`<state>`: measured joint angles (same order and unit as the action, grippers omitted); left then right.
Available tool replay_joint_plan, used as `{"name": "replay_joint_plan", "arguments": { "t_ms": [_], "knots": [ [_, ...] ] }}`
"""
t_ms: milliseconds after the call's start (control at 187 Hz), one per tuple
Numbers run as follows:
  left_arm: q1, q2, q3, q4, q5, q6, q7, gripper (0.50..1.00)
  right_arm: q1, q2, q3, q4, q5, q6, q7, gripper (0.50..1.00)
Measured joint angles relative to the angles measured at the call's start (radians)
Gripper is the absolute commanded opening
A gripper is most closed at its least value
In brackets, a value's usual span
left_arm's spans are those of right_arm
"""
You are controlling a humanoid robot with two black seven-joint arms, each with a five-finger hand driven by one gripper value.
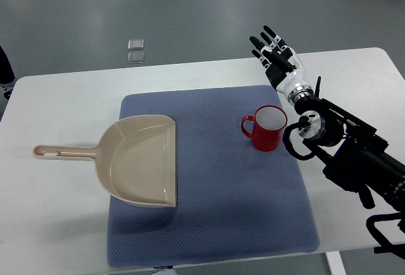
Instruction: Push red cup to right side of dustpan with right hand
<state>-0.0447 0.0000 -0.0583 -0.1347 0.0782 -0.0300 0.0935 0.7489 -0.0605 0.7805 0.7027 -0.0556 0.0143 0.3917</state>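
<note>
- Locate the cup [269,128]: upright on the mat [215,224], at 3 o'clock from the dustpan [142,161], well apart from it.
- Note the right hand [273,50]: fingers spread, empty, at 12 o'clock from the cup, not touching.
- Expect tipping if you push high on the rim.
- Expect the cup to spin if contact lands on the handle at 9 o'clock.

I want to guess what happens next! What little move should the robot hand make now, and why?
Probably the right robot hand should come down toward the shiny red ceramic cup. Its fingers are spread and hold nothing, up above the cup and apart from it. The cup stands upright on the blue mat, right of the beige plastic dustpan.
</note>
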Motion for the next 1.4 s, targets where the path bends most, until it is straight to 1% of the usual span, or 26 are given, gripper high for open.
{"name": "replay_joint_plan", "arguments": {
  "t_ms": [278,540,797,1231,1402],
  "knots": [
    [0.008,0.000,-0.005,0.012,0.000,0.001,0.000,1.000,0.001,0.001,0.000,0.000,0.000,0.001,0.000,0.928],
    [0.013,0.000,-0.004,0.002,0.001,-0.010,0.000,1.000,0.001,-0.006,-0.005,0.000,-0.001,0.003,0.000,0.928],
    [0.012,0.000,-0.003,0.005,0.000,-0.002,0.000,1.000,0.001,-0.013,-0.009,0.002,-0.001,0.004,0.001,0.928],
    [0.012,0.000,-0.003,0.007,0.000,-0.002,0.000,1.000,0.020,-0.043,-0.012,0.001,-0.002,0.001,0.001,0.928],
    [0.012,0.000,-0.003,0.003,0.000,-0.002,0.000,1.000,0.019,-0.048,-0.020,0.012,-0.046,0.005,0.001,0.928]
  ]
}}
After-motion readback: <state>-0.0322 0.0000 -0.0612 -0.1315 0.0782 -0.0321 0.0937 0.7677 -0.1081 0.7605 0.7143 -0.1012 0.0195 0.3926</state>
